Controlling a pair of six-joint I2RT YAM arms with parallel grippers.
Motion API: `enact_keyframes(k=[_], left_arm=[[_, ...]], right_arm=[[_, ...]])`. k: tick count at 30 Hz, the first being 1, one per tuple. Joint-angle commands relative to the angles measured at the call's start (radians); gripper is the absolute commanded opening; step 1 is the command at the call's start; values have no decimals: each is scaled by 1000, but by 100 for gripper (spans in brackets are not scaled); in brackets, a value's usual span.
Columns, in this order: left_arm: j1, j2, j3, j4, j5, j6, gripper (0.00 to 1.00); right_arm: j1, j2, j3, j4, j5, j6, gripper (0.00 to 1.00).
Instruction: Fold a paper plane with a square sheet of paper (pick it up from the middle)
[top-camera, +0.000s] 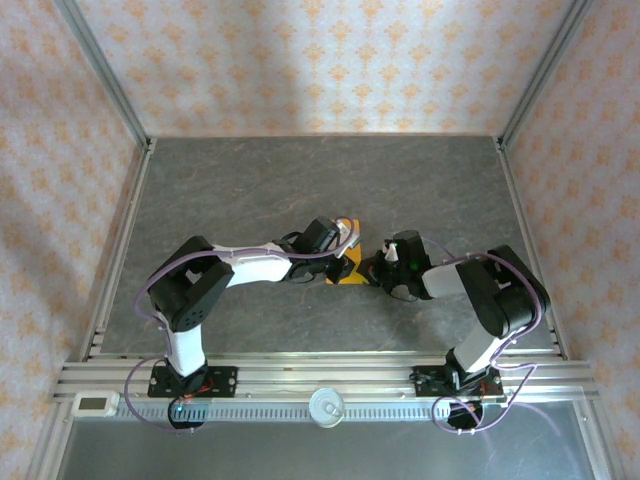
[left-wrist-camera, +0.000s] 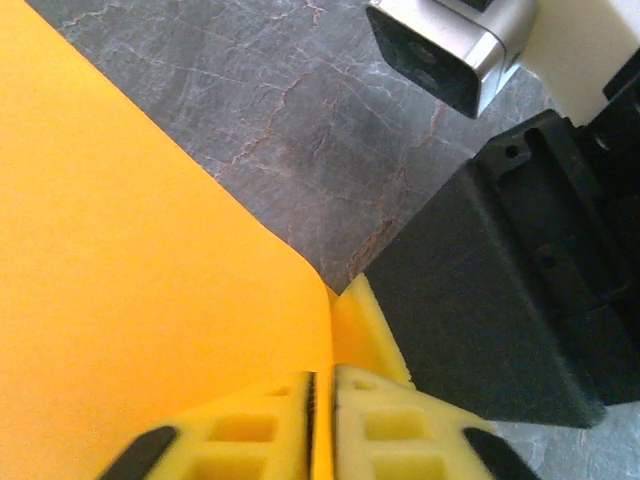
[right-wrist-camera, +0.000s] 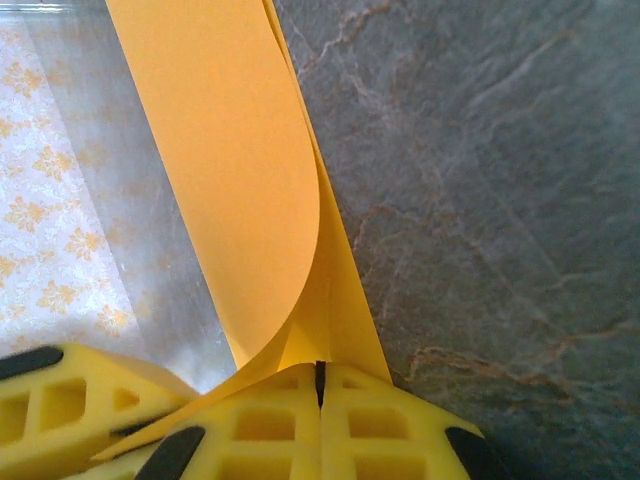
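Observation:
The orange square sheet of paper (top-camera: 349, 264) is between my two grippers, near the table's middle. My left gripper (left-wrist-camera: 322, 400) is nearly shut on one edge, a thin strip of orange between its yellow pads. The sheet (left-wrist-camera: 130, 260) spreads wide to the left of those pads. My right gripper (right-wrist-camera: 321, 382) is shut on a creased corner. From there the paper (right-wrist-camera: 235, 150) rises as a long folded flap that curls over to the left. In the top view the left gripper (top-camera: 345, 246) and the right gripper (top-camera: 374, 268) almost touch.
The right gripper's black body (left-wrist-camera: 500, 300) and one yellow fingertip (left-wrist-camera: 366, 330) crowd close beside my left jaws. A left pad (right-wrist-camera: 50, 400) sits at the lower left of the right wrist view. Aluminium frame posts and patterned walls (top-camera: 320, 60) enclose the grey marbled table (top-camera: 300, 180).

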Motion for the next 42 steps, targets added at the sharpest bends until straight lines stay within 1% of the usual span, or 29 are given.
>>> enact_keyframes(k=[1, 7, 13, 15, 19, 21, 25, 32, 35, 39, 42], left_arm=[[2, 25, 35, -22, -32, 24, 23], [3, 45, 55, -53, -28, 45, 22], [6, 42, 55, -55, -21, 53, 14], [9, 39, 52, -52, -20, 52, 13], [18, 25, 39, -21, 5, 36, 5], [25, 17, 31, 1, 27, 21, 5], [45, -4, 21, 44, 92, -48, 1], [53, -14, 0, 176, 208, -201, 1], [53, -3, 2, 219, 213, -278, 1], [53, -2, -3, 225, 180, -315, 1], [52, -8, -6, 214, 165, -317, 1]], right_arm=[[3, 21, -13, -9, 31, -17, 4], [2, 10, -15, -10, 35, -17, 4], [3, 15, -14, -13, 37, -18, 4], [3, 13, -13, -15, 38, -18, 4], [3, 3, -10, -26, 39, -21, 5], [2, -10, -2, -39, 37, -26, 5], [-10, -74, 25, -112, 67, -55, 7], [-73, -191, 17, -202, 121, -57, 7], [-75, -210, 12, -192, 104, -46, 8], [-71, -204, -5, -120, 63, -2, 8], [-57, -186, -8, -74, 49, 29, 8]])
